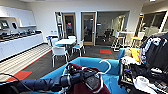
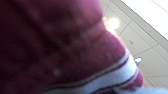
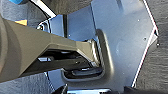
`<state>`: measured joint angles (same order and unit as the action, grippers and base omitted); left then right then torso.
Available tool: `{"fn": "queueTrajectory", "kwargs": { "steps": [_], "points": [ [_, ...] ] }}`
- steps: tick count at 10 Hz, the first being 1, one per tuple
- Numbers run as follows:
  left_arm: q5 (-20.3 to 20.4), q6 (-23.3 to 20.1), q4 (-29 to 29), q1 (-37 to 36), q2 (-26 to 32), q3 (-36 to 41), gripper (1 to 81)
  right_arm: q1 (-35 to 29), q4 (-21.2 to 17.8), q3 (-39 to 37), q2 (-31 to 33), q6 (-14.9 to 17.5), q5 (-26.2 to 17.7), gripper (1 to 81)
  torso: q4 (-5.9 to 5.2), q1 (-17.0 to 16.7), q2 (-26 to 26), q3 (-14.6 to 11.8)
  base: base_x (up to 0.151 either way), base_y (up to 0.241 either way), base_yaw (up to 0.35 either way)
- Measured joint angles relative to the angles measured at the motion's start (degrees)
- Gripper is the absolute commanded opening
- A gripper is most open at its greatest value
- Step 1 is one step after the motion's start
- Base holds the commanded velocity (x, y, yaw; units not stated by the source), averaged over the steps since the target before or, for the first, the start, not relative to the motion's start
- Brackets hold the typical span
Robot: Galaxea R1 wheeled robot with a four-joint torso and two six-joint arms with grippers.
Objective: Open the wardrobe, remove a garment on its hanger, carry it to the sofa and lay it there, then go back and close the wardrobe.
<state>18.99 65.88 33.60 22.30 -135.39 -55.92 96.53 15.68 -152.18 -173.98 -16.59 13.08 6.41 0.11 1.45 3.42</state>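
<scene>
The left gripper [image 1: 96, 75] gripped the white hanger [image 1: 106, 67], the maroon garment [image 1: 85, 86] hanging just before the blue sofa [image 1: 82, 62]; laying it down and closing the wardrobe apparently remained.

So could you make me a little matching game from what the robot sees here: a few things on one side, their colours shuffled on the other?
Things:
1. garment
2. hanger
3. sofa
4. floor patch near the far doors

Colours:
A. bright blue
B. red
C. maroon
D. white

Pairs: 1-C, 2-D, 3-A, 4-B
</scene>
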Motion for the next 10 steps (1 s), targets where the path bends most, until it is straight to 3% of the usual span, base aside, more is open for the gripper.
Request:
{"fn": "queueTrajectory", "kwargs": {
  "steps": [7,10],
  "points": [
    [0.1,0.0,0.1,0.1,0.0,0.5,1.0,-0.1,0.0,-0.5,-0.3,0.0,0.4,81.1,0.00,-0.1,0.0,0.2,0.076,0.000,0.000],
    [0.0,0.0,0.3,-0.1,0.0,0.4,1.0,-0.2,0.0,-0.5,-0.3,0.0,0.5,81.1,0.00,-0.1,0.1,4.6,0.085,0.000,0.000]
  ]
}}
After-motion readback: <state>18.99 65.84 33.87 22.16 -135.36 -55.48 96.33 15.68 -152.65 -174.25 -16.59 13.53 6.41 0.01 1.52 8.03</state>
